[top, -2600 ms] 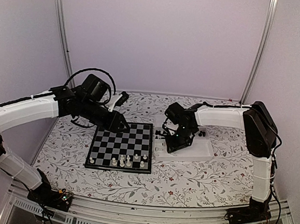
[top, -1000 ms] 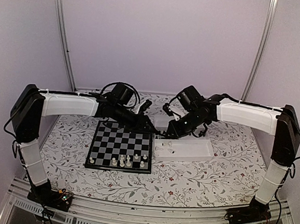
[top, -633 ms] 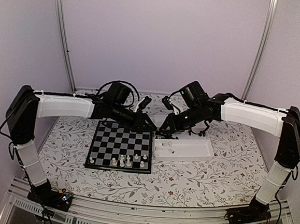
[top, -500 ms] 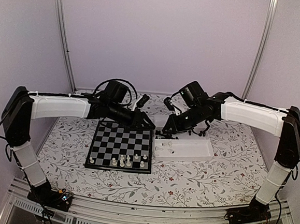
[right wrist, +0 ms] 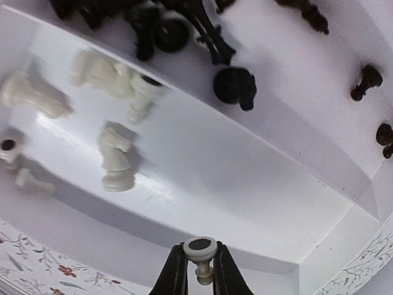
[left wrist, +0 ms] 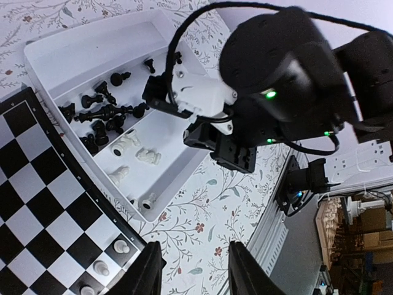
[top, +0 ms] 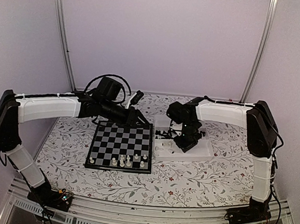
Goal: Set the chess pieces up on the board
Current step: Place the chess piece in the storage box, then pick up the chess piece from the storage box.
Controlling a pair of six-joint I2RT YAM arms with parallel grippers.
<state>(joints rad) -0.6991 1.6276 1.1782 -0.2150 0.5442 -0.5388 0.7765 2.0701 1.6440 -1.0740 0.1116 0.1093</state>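
Observation:
The board [top: 121,141] lies flat left of centre, with several white chess pieces [top: 124,161] on its near rows. My right gripper [top: 183,143] hangs low over the white tray [top: 201,150]. In the right wrist view it [right wrist: 199,273] is shut on a small white pawn [right wrist: 200,247], base toward the camera, above the tray's wall. Loose white pieces [right wrist: 115,161] and black pieces [right wrist: 236,86] lie in the tray [right wrist: 258,184]. My left gripper [top: 138,119] hovers over the board's far edge. Its fingers [left wrist: 149,273] are open and empty.
The left wrist view shows the two-compartment tray [left wrist: 58,52] with black pieces [left wrist: 101,114] and white pieces [left wrist: 138,155], the board's corner [left wrist: 37,203] and the right arm's wrist [left wrist: 276,61] above the tray. The floral tablecloth [top: 196,180] covers the table. Walls enclose the back and sides.
Over the last second my right gripper has swung from behind the tray's far left corner down over the tray. My left gripper has drawn back to the left along the board's far edge.

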